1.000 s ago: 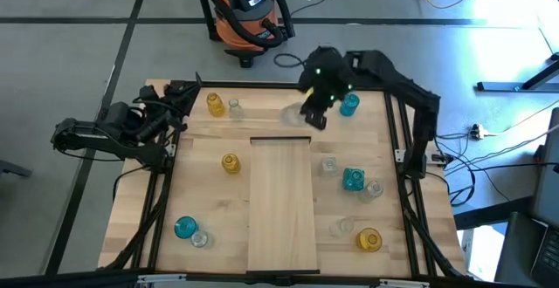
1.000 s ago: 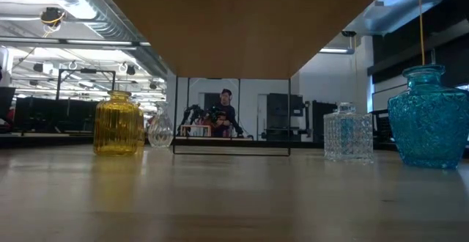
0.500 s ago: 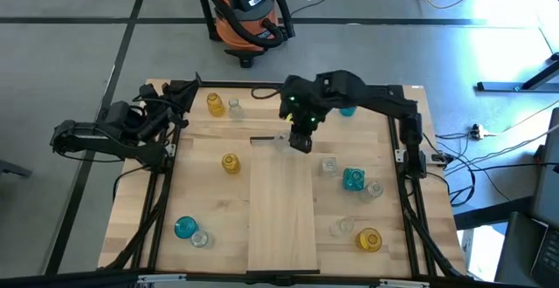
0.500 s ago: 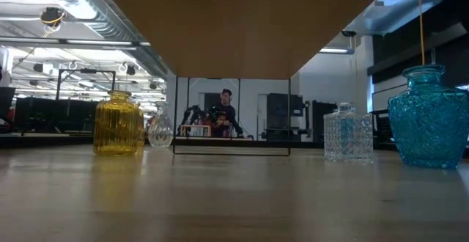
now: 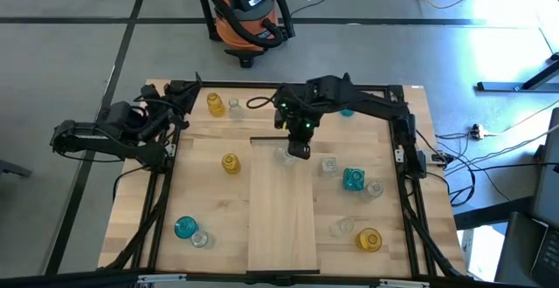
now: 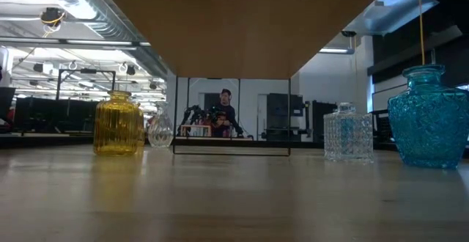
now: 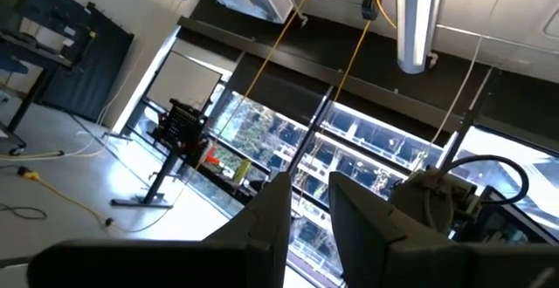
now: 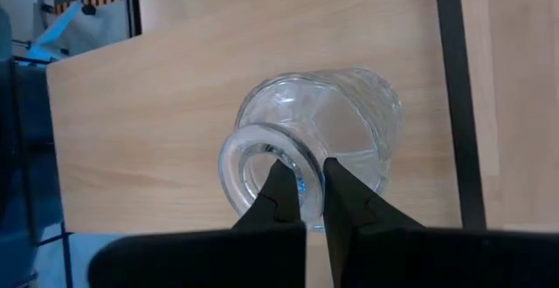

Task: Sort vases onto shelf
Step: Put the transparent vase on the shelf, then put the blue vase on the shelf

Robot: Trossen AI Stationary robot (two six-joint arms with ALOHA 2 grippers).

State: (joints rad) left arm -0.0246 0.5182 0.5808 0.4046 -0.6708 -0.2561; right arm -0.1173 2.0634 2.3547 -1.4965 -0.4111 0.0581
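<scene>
Right gripper (image 8: 303,202) fingers pinch clear vase (image 8: 332,135) rim, one apparently inside mouth, over shelf (image 5: 281,209)

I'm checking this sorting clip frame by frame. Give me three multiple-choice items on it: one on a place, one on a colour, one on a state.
1. Where is the right gripper?
A. over the shelf's end with the black bar
B. beside the table's left edge
C. off the table

2. What colour is the vase it holds?
A. amber
B. teal
C. clear

3. How are its jaws?
A. wide open
B. shut on the vase's rim
C. shut on nothing

Answers: 1 A, the high view shows it above the shelf. 2 C, the right wrist view shows colourless glass. 3 B, the rim sits pinched between them.
</scene>
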